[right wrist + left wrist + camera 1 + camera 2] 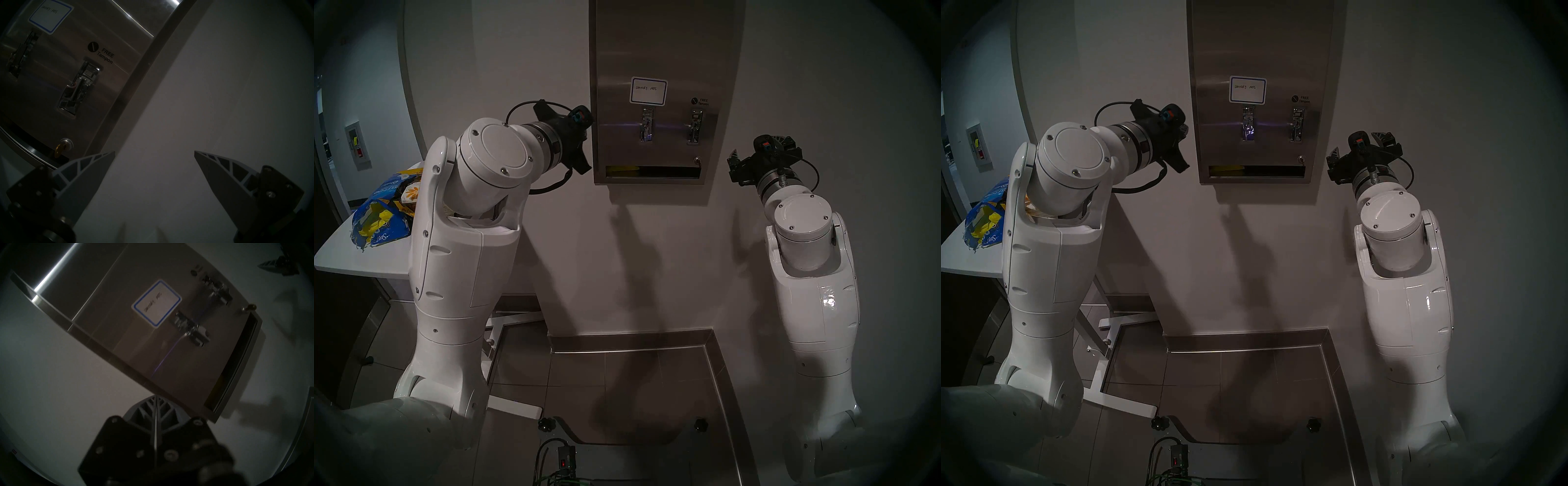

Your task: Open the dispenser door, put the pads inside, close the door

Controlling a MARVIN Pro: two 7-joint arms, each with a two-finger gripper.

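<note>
Currently the dispenser door (656, 101) sits flush on the dispenser (717, 51), a steel cabinet on the wall at twelve o'clock from the robot. Its blue-bordered label (649, 91) sits above two chrome levers, and a brass key (58, 150) hangs in the round lock (67, 142) at the door's lower right corner.

Left gripper (155, 400): fingers clenched together on nothing, just beside the cabinet's left edge, at about nine o'clock from the label. Right gripper (154, 153): fingers spread wide and empty, at roughly three o'clock from the lock, facing bare wall.

Judging from the flush door, either opening has not begun or the door has already been shut. If opening is next, the key looks like the way in: the right fingers would need to close squarely on its flat head and turn without slipping, then draw the door out by its free edge.

Containers: the bottom slot (653, 172) shows something yellow at its left end. On the white table (344, 258) at nine o'clock lies a torn blue-and-yellow bag (382, 217), with pads (410, 195) in yellow wrapping showing at its mouth.
</note>
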